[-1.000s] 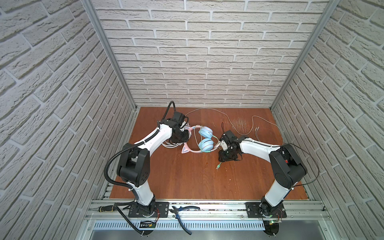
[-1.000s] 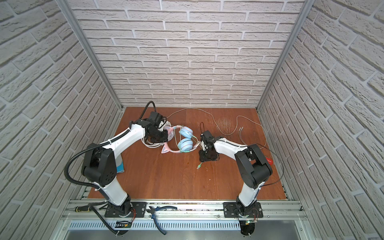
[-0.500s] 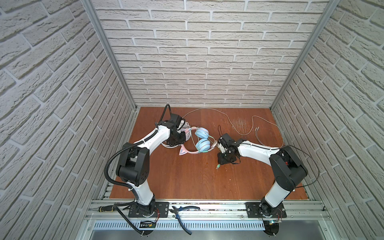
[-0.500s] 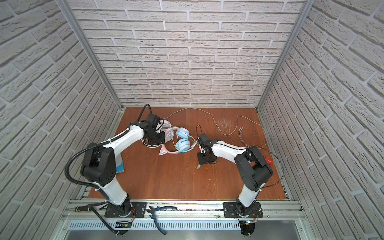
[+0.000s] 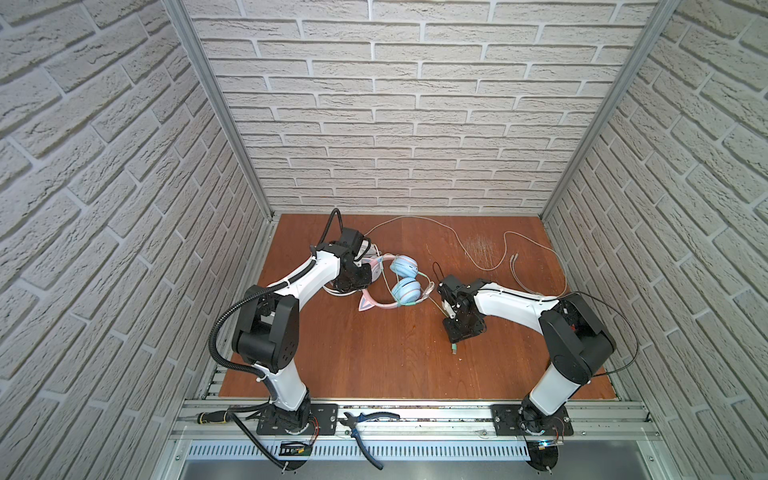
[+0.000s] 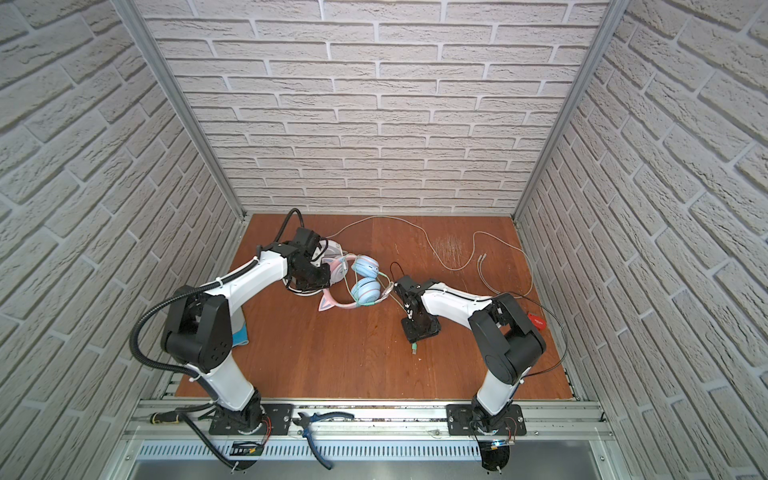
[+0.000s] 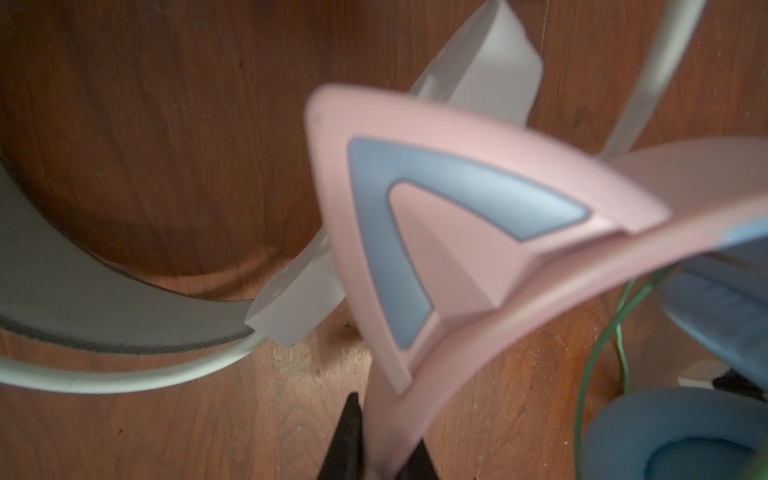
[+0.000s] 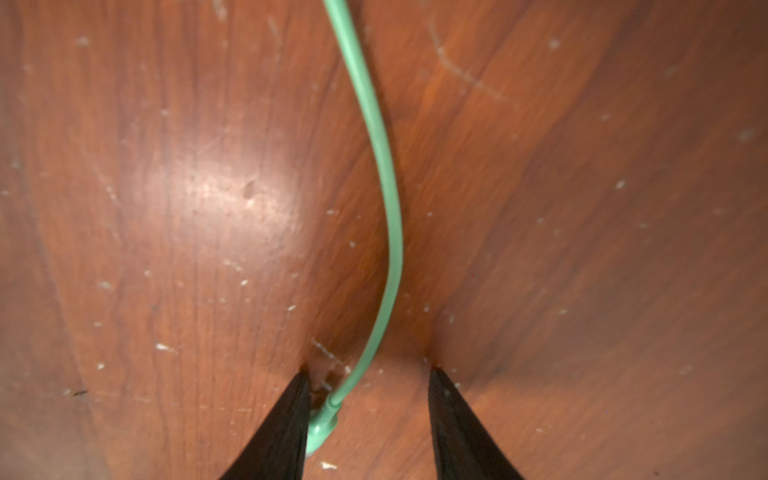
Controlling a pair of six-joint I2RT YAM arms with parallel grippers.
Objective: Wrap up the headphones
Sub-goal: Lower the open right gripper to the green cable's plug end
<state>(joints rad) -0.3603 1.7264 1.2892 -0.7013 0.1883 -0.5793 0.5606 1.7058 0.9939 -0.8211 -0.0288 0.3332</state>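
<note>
The pink-banded cat-ear headphones (image 5: 406, 289) (image 6: 365, 289) lie mid-table with light-blue cups. My left gripper (image 7: 380, 457) is shut on their pink band beside a cat ear (image 7: 415, 249); in both top views it (image 5: 353, 278) (image 6: 309, 276) sits left of the cups. The white headphones (image 7: 124, 374) (image 5: 368, 246) lie under and behind it. The green cable (image 8: 386, 187) (image 5: 419, 302) runs from the cups to my right gripper (image 8: 369, 386) (image 5: 462, 328), which is open low over the table. The cable's plug (image 8: 322, 424) (image 5: 454, 348) rests against one finger.
A long white cable (image 5: 457, 245) (image 6: 428, 245) loops across the back and right of the wooden table (image 5: 374, 365). Pliers (image 5: 365, 419) and a screwdriver (image 5: 212, 415) lie on the front rail. A red object (image 6: 536, 322) sits by the right wall, a blue cloth (image 6: 241, 332) by the left.
My left gripper has pulled the pink headphones a little to the left. My right gripper has shifted toward the front right, and the green plug has moved with it.
</note>
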